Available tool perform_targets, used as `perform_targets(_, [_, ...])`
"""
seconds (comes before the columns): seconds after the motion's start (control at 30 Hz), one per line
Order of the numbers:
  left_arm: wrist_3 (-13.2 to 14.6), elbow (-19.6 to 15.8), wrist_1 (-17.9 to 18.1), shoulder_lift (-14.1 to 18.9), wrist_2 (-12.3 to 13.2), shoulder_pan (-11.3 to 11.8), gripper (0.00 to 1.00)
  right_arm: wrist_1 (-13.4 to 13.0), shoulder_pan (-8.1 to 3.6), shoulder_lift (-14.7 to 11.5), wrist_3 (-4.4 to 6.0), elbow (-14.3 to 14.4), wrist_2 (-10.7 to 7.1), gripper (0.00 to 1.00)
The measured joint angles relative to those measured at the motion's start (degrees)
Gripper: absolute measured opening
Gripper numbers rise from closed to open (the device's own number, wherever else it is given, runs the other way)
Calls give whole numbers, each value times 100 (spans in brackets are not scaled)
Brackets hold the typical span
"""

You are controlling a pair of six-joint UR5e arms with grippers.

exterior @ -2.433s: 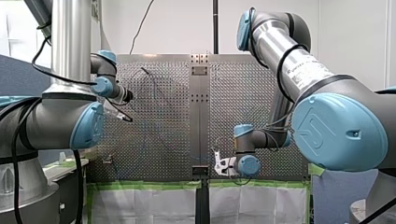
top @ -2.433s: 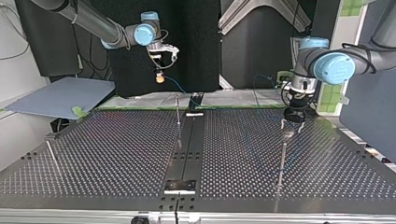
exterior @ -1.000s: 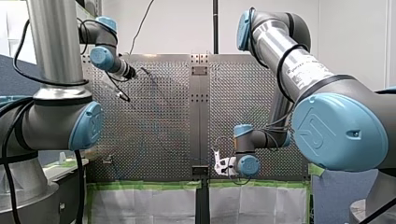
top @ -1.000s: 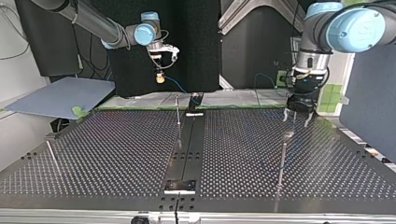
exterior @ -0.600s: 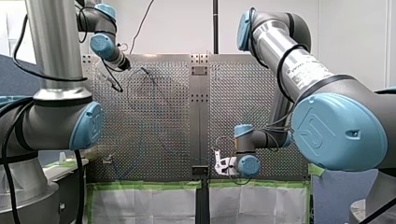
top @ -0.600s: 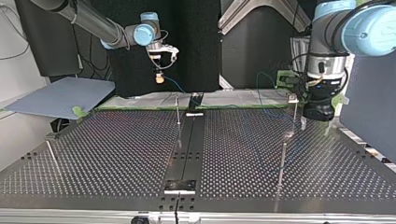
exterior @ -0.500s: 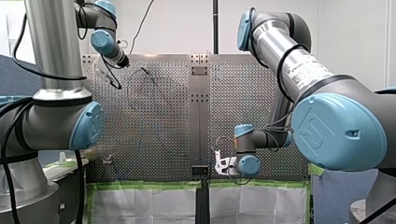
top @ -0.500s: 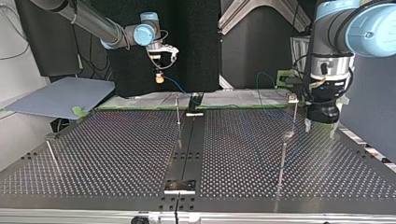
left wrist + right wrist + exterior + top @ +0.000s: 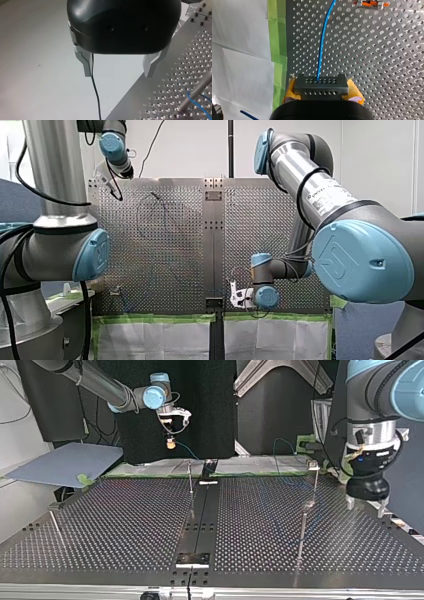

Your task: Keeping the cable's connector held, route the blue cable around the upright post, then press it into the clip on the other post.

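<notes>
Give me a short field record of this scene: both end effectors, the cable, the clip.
Left end effector: open, empty, at the table's edge.
Right end effector: shut on the connector.
Blue cable: runs from the connector over the table, crosses a metal post.
Clip post: clip on top; cable in it cannot be told.

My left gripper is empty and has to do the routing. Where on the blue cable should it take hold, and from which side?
Likely the slack stretch of blue cable looping by the post, near my left gripper, whose fingers stand open. Come from above the perforated table, fingers straddling it crosswise: it is thin, and my right gripper holds the connector.
</notes>
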Motion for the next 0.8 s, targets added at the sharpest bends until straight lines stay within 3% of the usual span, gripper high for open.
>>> perform_targets(0.27, [395, 396, -397, -258, -396, -283, 99, 47, 0, 0, -17, -2, 0, 0])
perform_targets(0.6, [953, 951, -956, -810, -929, -837, 99, 55, 0, -1, -70, -4, 0, 0])
perform_targets(0.8, [1282, 1066, -1283, -1062, -762, -1165, 99, 42, -2, 0, -77, -4, -1, 0])
